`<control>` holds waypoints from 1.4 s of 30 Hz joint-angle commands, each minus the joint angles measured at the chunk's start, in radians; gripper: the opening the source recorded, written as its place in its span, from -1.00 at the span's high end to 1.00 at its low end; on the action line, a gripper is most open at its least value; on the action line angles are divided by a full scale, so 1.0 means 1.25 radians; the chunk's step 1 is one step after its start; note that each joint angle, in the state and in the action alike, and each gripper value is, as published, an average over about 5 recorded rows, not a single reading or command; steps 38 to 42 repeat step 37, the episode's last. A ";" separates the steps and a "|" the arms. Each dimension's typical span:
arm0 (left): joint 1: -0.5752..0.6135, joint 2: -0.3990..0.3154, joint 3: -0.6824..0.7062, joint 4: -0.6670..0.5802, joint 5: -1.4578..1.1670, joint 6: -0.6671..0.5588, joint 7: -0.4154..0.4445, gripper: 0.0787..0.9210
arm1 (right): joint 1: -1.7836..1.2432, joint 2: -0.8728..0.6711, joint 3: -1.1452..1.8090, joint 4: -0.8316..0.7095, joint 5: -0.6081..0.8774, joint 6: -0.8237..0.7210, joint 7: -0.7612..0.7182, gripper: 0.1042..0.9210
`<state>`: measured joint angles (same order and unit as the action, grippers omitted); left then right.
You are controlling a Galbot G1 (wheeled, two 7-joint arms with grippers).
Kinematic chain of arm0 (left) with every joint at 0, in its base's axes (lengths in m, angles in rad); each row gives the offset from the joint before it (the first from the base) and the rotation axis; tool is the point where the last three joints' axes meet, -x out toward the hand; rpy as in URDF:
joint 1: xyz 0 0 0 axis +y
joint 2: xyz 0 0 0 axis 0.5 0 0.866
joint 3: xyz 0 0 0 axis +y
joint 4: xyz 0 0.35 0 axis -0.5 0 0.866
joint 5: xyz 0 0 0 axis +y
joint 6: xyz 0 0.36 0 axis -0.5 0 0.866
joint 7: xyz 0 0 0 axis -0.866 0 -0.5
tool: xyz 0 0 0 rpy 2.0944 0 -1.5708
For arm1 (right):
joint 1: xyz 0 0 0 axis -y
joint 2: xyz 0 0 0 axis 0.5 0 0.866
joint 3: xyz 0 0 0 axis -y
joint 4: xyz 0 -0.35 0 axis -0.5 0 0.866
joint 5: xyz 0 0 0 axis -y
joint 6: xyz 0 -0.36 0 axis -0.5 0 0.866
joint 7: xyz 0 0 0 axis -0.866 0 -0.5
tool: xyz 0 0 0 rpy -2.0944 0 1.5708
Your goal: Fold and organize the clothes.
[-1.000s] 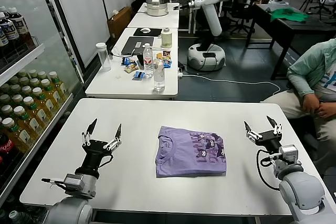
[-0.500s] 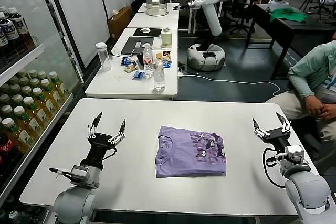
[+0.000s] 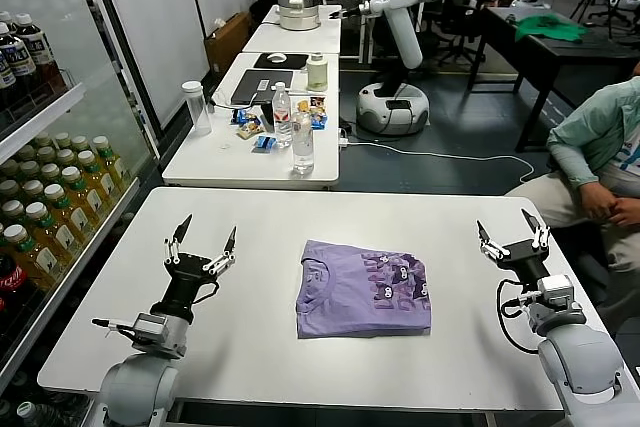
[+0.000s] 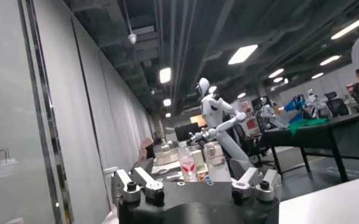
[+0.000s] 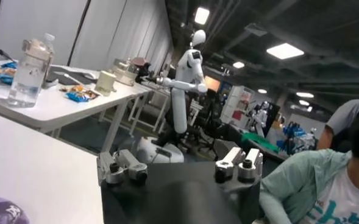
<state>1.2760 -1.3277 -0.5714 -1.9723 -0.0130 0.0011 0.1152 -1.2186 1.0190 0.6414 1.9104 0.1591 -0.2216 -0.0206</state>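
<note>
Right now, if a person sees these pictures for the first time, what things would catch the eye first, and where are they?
First comes the lavender T-shirt, folded with its darker purple print facing up, in the middle of the white table. Next are the two grippers raised above the table with fingers spread wide and holding nothing: the left gripper to the shirt's left, the right gripper to its right.

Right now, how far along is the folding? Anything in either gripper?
Done: the lavender T-shirt lies folded into a compact rectangle, print side up, mid-table. In hand: nothing. The left gripper and right gripper are both open and empty, raised off the table on either side of the shirt, apart from it. Left: no other garment shows on this table, so at most tidying the shirt's placement.
</note>
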 commanded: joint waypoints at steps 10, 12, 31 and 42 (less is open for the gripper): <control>0.017 0.003 -0.007 -0.019 -0.005 0.003 0.007 -0.77 | -0.019 0.009 0.021 0.011 -0.041 0.021 0.006 -0.76; 0.018 0.009 -0.004 -0.016 -0.021 0.009 0.001 -0.77 | -0.019 0.011 0.023 0.006 -0.055 0.029 0.007 -0.76; 0.015 0.013 -0.021 -0.012 -0.011 -0.003 0.007 -0.77 | 0.001 -0.007 -0.011 -0.014 -0.094 0.064 0.024 -0.76; 0.014 0.015 -0.025 -0.004 -0.006 -0.012 -0.009 -0.77 | 0.030 -0.009 -0.034 -0.032 -0.102 0.048 0.031 -0.76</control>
